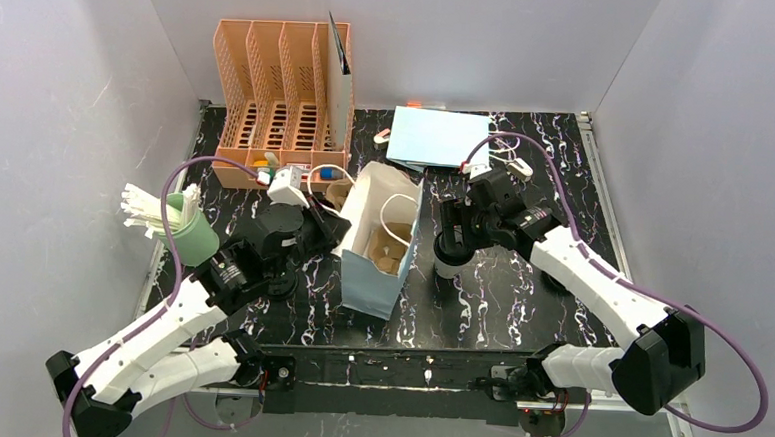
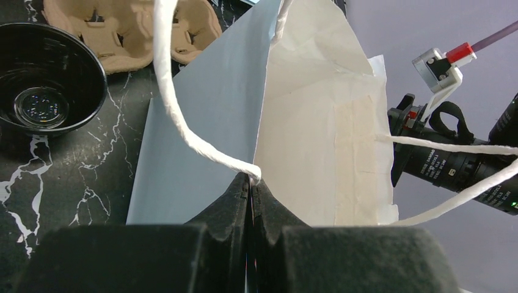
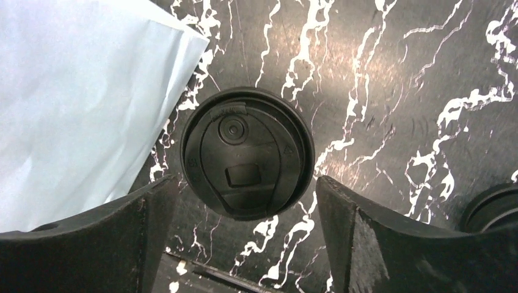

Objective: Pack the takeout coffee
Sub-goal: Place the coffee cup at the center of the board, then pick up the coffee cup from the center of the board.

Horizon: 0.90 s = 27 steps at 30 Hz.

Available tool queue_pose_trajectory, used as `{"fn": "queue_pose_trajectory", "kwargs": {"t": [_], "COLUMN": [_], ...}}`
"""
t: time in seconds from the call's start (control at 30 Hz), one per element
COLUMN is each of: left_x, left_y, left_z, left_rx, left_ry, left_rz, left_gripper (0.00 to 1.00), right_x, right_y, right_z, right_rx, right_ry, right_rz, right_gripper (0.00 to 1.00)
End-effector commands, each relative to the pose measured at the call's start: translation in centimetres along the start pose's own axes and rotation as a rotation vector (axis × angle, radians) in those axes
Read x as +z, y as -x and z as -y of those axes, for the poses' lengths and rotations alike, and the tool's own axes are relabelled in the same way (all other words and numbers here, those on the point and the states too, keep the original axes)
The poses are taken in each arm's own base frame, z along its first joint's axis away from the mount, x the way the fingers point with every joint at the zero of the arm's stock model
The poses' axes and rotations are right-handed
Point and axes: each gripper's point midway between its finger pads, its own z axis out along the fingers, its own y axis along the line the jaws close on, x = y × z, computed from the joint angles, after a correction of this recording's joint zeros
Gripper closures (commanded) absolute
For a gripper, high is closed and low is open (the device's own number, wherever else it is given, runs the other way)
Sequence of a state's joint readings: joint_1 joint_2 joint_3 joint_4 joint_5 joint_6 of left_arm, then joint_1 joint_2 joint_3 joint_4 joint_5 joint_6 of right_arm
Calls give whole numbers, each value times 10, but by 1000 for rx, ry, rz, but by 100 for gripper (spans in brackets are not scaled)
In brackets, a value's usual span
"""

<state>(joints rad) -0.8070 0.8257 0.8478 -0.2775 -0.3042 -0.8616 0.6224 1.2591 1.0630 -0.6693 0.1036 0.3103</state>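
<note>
Pale-blue side: clamps the left tool (image 2: 250,183) tight on the bag (image 2: 201,122) rim beside its white handle (image 2: 164,73); spreads the right tool (image 3: 244,183) wide around the black-lidded cup (image 3: 247,162).

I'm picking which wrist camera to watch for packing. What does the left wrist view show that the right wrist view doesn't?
Only the left wrist: the left gripper shut on the blue bag at its edge, a cardboard carrier and an open black cup. Only the right wrist: the right gripper open, straddling a lidded cup. Both: that bag and the marbled table.
</note>
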Motion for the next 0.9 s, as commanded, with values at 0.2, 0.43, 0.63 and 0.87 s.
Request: {"fn": "queue_pose_trajectory", "kwargs": {"t": [0.2,0.43,0.63,0.87], "left_x": [-8,-8,-18,-36], "left_y": [9,7,19,49], "left_z": [-14,-15,-21,-13], "left_rx": [-19,0,60,187], "left_ry": [46,47,89,123], "left_rz": [57,49,75,101], "left_gripper": [95,76,36,30], "right_x": [7,14,20,22], "right_y": [20,18,10,7], "right_z": [-4,-8,-9,-5], "right_rx": [-98,-131,-148,-164], "right_ry": [-7,-18,-34,-78], "right_rz": [116,101,72,59], "right_gripper": [2,7,6,9]}}
